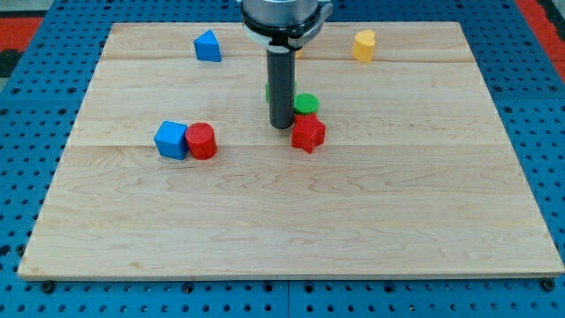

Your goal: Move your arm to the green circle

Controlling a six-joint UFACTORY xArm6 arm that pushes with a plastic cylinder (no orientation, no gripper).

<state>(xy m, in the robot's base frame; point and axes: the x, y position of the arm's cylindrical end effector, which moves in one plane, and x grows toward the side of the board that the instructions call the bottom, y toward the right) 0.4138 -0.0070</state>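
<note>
Green circle [306, 102]: small, ridged plastic cylinder near centre of pale wooden tabletop [291, 221], touching red star block [308, 133] on its near side. My tip [282, 126] just left. No pincer, only a dark rod.

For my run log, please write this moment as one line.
target: green circle | my tip: just left of it, close | red star: touching circle's lower side | status: about reached

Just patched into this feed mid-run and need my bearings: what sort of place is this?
Probably a robotics lab bench set up for tabletop pushing trials. A pale wooden board lies on a blue perforated base, small coloured plastic blocks are scattered on it, and my tip rests just left of the green round block.
</note>
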